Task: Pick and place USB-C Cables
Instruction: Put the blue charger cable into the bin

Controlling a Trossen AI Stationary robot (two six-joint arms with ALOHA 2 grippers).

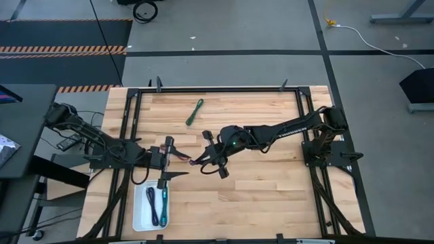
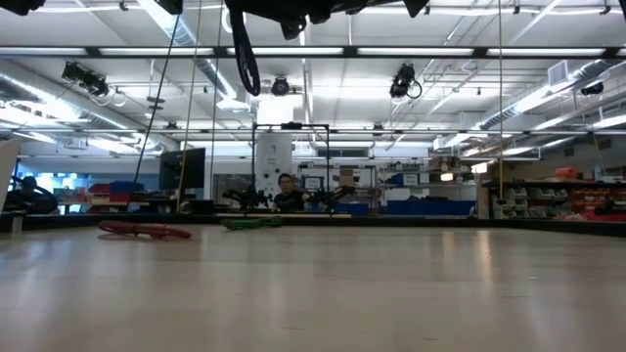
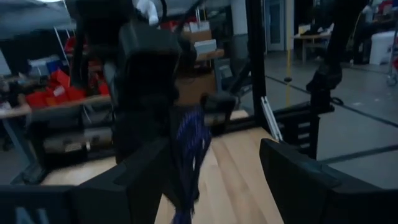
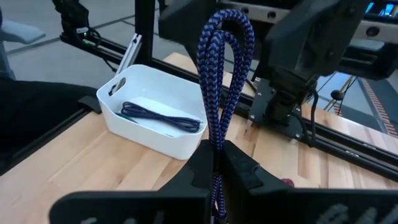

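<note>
My right gripper [image 1: 203, 163] is shut on a blue-violet braided USB-C cable [image 4: 219, 74] above the table's middle. My left gripper [image 1: 167, 163] is open and faces it. Its two fingers [image 3: 292, 180] stand on either side of the cable's looped end [image 3: 189, 146]; whether they touch it, I cannot tell. A green cable [image 1: 194, 112] lies flat on the table toward the far edge and also shows in the low view [image 2: 249, 223]. A magenta cable [image 2: 147, 231] lies on the table. A teal cable [image 1: 163, 200] and a dark one [image 4: 161, 117] lie in the white tray [image 1: 140, 210]. My right gripper pinches the folded blue-violet bundle [image 4: 217, 146] between its two fingers, several strands together. The fingers come about level from the table's right side. The looped end [image 4: 227, 25] sticks out past the fingertips toward the left gripper, clear of the table.
The white tray [image 4: 124, 93] stands at the near left of the table, just near of the left gripper. A black frame [image 1: 217, 89] runs round the table. Bare wood lies to the near right. A person [image 2: 286, 191] shows far off in the room.
</note>
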